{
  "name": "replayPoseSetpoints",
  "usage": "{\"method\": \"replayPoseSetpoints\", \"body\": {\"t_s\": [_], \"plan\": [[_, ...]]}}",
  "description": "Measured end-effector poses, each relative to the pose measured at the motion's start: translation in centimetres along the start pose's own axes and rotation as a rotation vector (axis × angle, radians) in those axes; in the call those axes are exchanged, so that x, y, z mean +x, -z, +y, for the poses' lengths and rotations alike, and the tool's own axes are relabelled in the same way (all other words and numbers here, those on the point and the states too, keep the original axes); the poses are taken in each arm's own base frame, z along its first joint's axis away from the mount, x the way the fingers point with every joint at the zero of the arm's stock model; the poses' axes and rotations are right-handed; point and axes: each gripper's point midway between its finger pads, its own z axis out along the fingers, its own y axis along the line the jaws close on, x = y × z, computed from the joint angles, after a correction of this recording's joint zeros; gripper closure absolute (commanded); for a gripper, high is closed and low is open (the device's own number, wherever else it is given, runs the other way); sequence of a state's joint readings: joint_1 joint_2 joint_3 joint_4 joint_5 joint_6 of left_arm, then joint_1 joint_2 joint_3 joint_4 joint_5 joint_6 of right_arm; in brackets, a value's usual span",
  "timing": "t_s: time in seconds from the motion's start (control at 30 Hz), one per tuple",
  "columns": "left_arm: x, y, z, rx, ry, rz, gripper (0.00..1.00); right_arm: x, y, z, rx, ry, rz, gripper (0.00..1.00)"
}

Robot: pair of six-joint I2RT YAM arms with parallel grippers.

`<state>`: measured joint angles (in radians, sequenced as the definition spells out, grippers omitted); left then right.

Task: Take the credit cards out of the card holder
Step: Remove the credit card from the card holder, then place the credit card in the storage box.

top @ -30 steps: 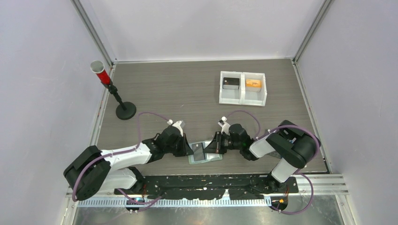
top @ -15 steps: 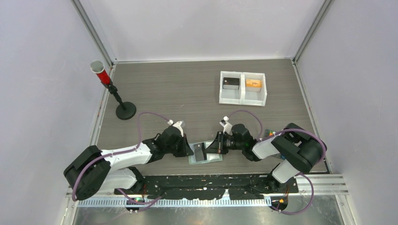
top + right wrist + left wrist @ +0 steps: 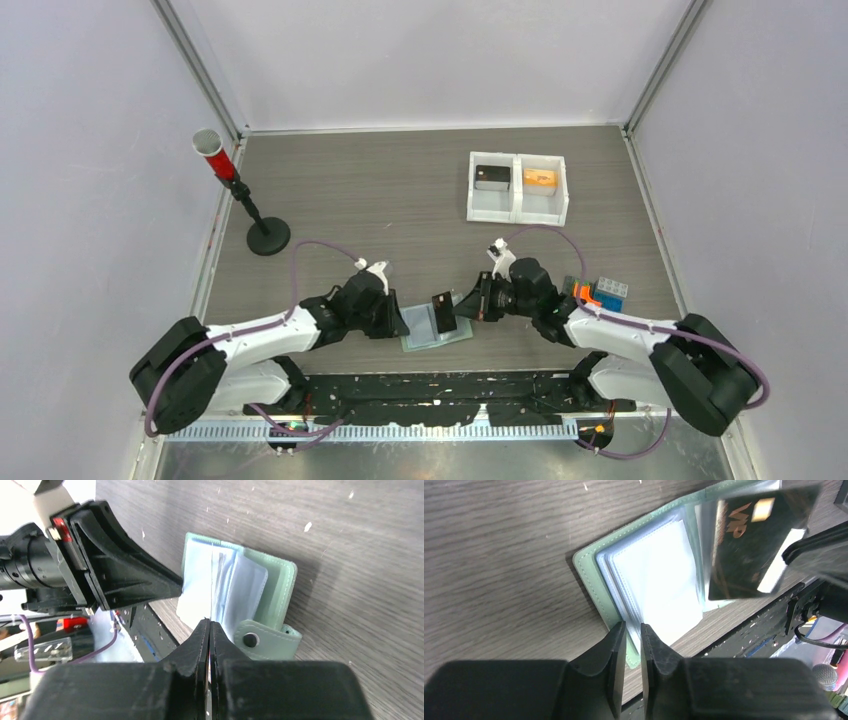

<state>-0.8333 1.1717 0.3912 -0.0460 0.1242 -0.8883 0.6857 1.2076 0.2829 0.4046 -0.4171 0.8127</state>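
Observation:
The sage-green card holder (image 3: 440,338) lies open near the table's front edge, its pale pockets fanned out (image 3: 659,575) and its snap tab (image 3: 265,640) on the wood. My right gripper (image 3: 466,306) is shut on a dark credit card (image 3: 441,313) with gold lettering (image 3: 749,545), held tilted just above the holder's right half. In the right wrist view the card shows only edge-on between the jaws (image 3: 209,625). My left gripper (image 3: 633,630) sits at the holder's left edge (image 3: 589,565), its jaws a narrow gap apart with nothing pinched.
A white two-compartment tray (image 3: 518,210) at the back right holds a black item (image 3: 493,177) and an orange one (image 3: 540,178). A red cup on a black stand (image 3: 268,237) is at the back left. Coloured blocks (image 3: 603,291) lie by the right arm. A black rail (image 3: 450,385) runs along the front.
The right gripper has pulled up and to the right, drawing the dark card out of the holder. The left jaws have parted slightly at the holder's edge.

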Motion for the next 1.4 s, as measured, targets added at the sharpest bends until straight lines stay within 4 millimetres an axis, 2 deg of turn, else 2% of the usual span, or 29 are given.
{"method": "replayPoseSetpoints", "body": {"t_s": [0.17, 0.37, 0.5, 0.53, 0.57, 0.83, 0.93, 1.2, 1.4], "plan": [[0.3, 1.1, 0.0, -0.021, -0.013, 0.023, 0.66, -1.9, 1.2, 0.4, 0.067, 0.058, -0.061, 0.95], [-1.6, 3.2, -2.4, 0.010, -0.078, -0.004, 0.51, -2.5, 1.9, 0.1, 0.105, 0.099, -0.060, 0.95], [-3.2, 5.5, -4.4, 0.058, -0.145, -0.048, 0.37, -2.9, 2.2, 1.9, 0.052, 0.193, -0.017, 0.95], [-4.1, 7.5, -5.9, 0.116, -0.206, -0.093, 0.32, -3.2, 2.7, 3.8, -0.011, 0.280, 0.015, 0.95], [-4.2, 7.6, -6.0, 0.121, -0.212, -0.096, 0.31, -3.2, 2.7, 3.9, -0.016, 0.283, 0.016, 0.95], [-5.8, 11.2, -8.9, 0.182, -0.386, -0.117, 0.32, -0.5, 4.7, 7.5, -0.241, 0.407, 0.149, 0.95], [-5.9, 11.2, -9.7, 0.202, -0.432, -0.090, 0.33, 0.4, 5.3, 8.8, -0.312, 0.429, 0.180, 0.95], [-3.9, 10.3, -9.8, 0.249, -0.477, 0.036, 0.38, 2.0, 6.3, 11.0, -0.427, 0.476, 0.229, 0.95], [-3.1, 10.6, -10.5, 0.304, -0.486, 0.071, 0.56, 2.6, 6.5, 11.4, -0.451, 0.485, 0.247, 0.95]]}}
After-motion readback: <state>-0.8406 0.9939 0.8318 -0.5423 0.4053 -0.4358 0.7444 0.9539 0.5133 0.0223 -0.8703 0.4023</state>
